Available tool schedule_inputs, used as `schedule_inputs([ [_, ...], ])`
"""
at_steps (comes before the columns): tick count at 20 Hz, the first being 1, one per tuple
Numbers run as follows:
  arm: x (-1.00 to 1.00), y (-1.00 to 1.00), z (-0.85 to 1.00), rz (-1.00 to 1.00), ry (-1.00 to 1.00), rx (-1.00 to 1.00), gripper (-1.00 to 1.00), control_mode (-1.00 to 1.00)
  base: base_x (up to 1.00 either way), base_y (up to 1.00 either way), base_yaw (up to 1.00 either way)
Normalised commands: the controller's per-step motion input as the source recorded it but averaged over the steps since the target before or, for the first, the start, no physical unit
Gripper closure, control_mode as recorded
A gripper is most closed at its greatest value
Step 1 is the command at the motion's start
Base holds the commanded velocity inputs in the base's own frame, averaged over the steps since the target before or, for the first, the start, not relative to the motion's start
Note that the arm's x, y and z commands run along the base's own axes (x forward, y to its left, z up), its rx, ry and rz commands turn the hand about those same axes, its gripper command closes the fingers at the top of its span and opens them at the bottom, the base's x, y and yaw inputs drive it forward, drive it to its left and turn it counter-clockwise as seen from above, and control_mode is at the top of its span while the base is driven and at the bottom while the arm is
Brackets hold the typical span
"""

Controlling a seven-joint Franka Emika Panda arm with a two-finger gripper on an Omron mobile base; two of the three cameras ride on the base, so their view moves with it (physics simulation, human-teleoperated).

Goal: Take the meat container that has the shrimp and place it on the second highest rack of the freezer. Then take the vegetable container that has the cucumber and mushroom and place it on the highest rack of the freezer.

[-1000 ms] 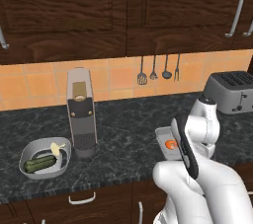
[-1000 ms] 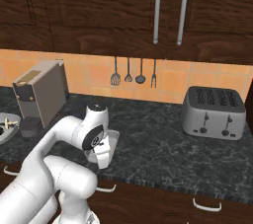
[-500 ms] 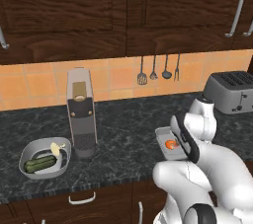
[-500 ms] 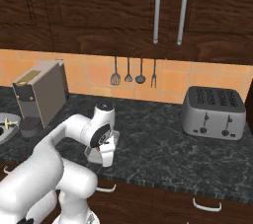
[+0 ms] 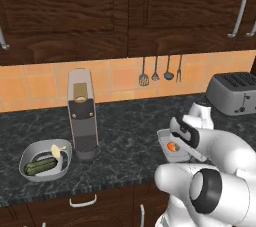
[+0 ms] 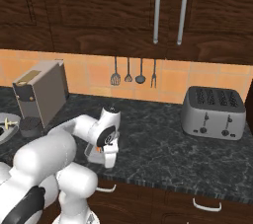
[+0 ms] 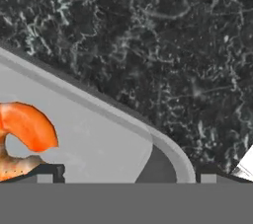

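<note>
Lower now than a second ago, my hand (image 7: 131,178) has come down over the near corner of the meat container (image 5: 167,146), the wrist folding forward while the base stays put and nothing on the surface shifts. My two fingertips (image 7: 47,173) stand well apart at the bottom of the hand view, one over the tray floor beside the shrimp (image 7: 27,127), the other outside the rim, so the hand is spread wide and straddles the rounded wall. It grips nothing yet; whether a tip already touches the tray I cannot tell.

My worry is the bite. I am at a corner, not mid-wall, so closing here may pinch a curved lip and let the tray swing or slip as it lifts. The inner finger sits near the shrimp and could trap or nudge it. Pressing further down could jam a tip on the dark stone surface (image 7: 163,35).

Outward, the coffee machine (image 5: 82,116) stands well to my left, the vegetable container (image 5: 31,157) with cucumber (image 5: 40,166) beyond it, the toaster (image 6: 213,113) off to my right.
</note>
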Motion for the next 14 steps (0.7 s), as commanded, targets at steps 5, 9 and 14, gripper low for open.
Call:
schedule_inputs([
  [5,0.00,0.13,-0.58,-0.03,0.02,0.00,-1.00,-1.00,0.00,0.00,0.00],
  [9,0.00,0.24,-0.61,-0.03,0.08,0.00,-1.00,-1.00,0.00,0.00,0.00],
  [14,-0.10,0.09,-0.92,-0.03,0.17,-0.01,1.00,-1.00,0.00,0.00,0.00],
])
